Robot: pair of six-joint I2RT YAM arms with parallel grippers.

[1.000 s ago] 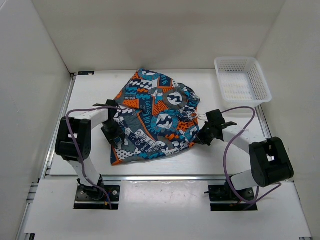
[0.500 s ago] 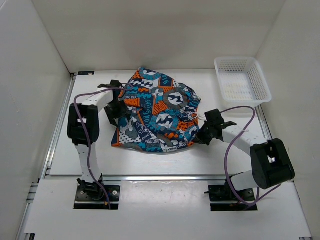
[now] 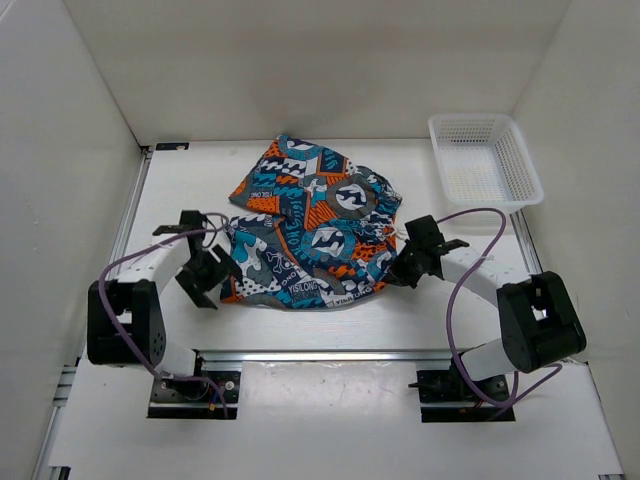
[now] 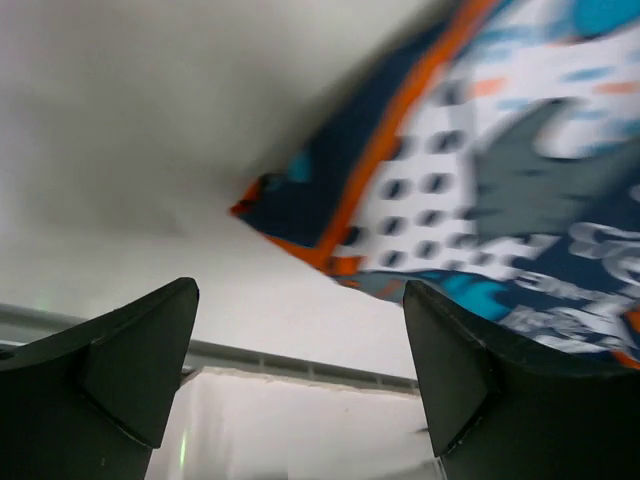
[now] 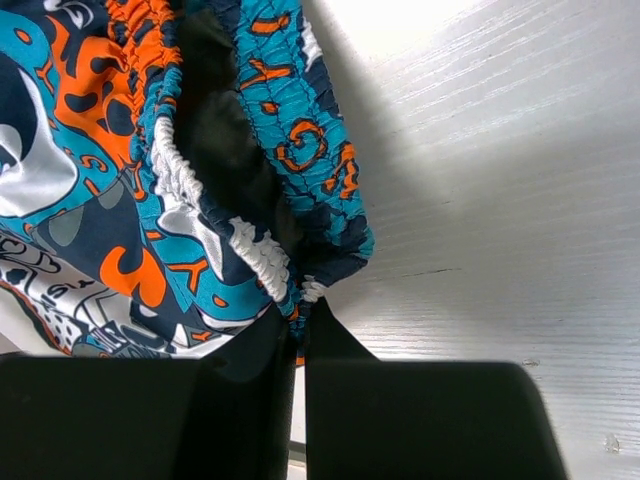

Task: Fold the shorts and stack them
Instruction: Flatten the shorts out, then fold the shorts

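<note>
So, shorts: they lie in the middle of the desk, crumpled and partly doubled over, not yet a flat rectangle.
Right hand: clenched on the gathered waistband at the right edge of the cloth; I think it pins this side so that the fabric does not slide when the other side is pulled.
Left hand: released, the two fingers wide apart with nothing between them; it hangs low just beside the near-left corner of the cloth, not touching it.
Why the left is there: the orange-edged corner sits directly in front of the spread fingers, so to me it looks like an approach for a new grasp on that corner.
Basket: white, at the far right of the desk, well apart from the cloth; probably the place for stacking later.
Stage of work: my judgement is the folding is in its middle, because the edges are uneven.
Risk: the fabric is soft and may bunch instead of folding clean.
</note>
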